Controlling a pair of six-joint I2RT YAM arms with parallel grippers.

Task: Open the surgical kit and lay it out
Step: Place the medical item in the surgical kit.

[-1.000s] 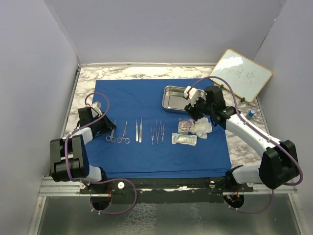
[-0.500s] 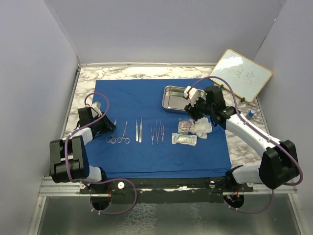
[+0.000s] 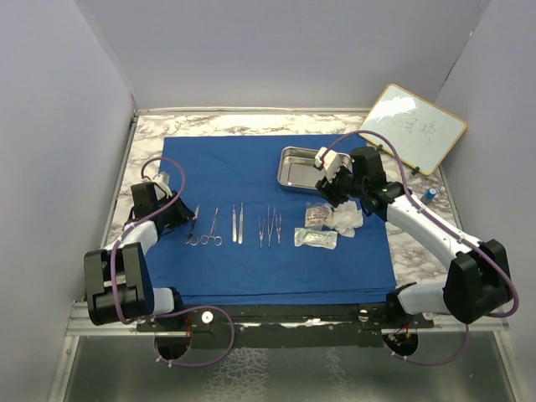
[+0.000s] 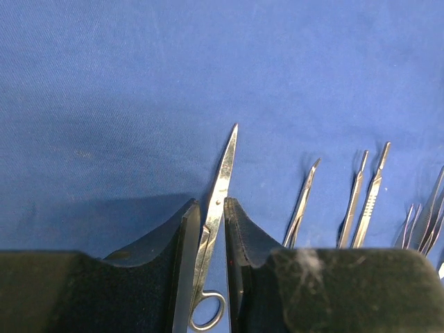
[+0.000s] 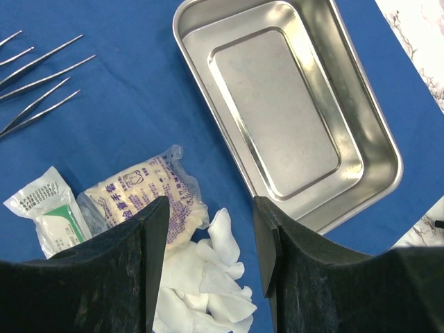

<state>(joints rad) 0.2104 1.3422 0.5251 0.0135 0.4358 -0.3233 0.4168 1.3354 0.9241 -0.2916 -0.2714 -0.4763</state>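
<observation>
Left tool (image 4: 211,208) straddles small steel scissors (image 4: 220,173) on royal-blue cloth wrap (image 4: 139,104); pinching or loose, can't tell. Right tool (image 5: 211,208) spread, empty. Laying instruments; next I lift left clear.

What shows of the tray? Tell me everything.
The tray is a shallow rectangular pan of shiny steel with rounded corners, a rolled rim and a stepped flat floor. It is empty and lies flat, open side up, on the far right part of the cloth. Nothing but the cloth seems to touch it. The right gripper hovers open beside it.
</observation>
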